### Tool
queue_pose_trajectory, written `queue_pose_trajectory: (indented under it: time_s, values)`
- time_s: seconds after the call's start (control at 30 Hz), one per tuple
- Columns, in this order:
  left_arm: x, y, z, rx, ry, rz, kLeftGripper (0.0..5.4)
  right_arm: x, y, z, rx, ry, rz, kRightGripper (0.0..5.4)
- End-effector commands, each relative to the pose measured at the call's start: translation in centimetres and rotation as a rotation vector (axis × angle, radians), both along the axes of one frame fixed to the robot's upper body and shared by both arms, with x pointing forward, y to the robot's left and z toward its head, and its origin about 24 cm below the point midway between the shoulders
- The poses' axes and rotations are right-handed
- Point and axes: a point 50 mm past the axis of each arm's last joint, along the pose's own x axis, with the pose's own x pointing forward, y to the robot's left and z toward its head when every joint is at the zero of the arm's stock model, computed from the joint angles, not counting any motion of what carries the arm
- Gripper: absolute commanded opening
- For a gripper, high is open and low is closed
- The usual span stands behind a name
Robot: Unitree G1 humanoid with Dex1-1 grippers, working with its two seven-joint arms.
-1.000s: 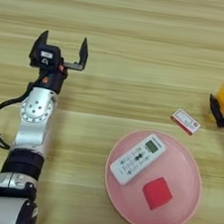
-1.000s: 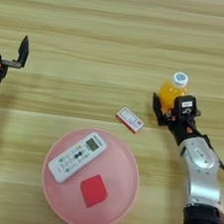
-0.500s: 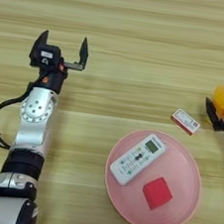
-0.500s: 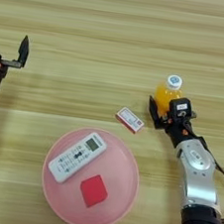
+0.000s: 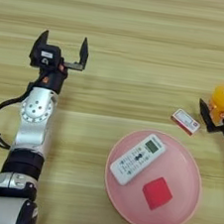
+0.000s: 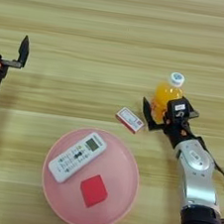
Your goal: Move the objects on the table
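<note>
Drawn back slightly, the right hand (image 6: 167, 115) sits released beside the bottle (image 6: 165, 95); the left hand (image 5: 60, 53) hovers released over the bench (image 5: 143, 38).

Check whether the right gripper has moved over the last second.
Yes. The right gripper has shifted slightly to picture left, towards the small red-and-white box, which has stayed in place on the table.

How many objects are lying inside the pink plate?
2. A white remote control lies in the left half of the pink plate, and a red cube sits right of it, nearer the robot. Nothing seems hidden.
</note>
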Motion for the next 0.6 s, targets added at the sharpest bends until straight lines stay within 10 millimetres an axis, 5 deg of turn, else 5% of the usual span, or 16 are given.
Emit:
queue_pose_trajectory:
  time_s: [0.03,0.6]
  values:
    - [0.0,-0.2,0.5,0.012,-0.025,-0.011,5.4,0.1,-0.2,0.3,0.012,0.001,-0.003,5.38]
    - [-0.1,-0.3,0.6,0.007,-0.034,-0.011,5.4,0.2,-0.6,3.0,0.083,-0.154,-0.022,5.38]
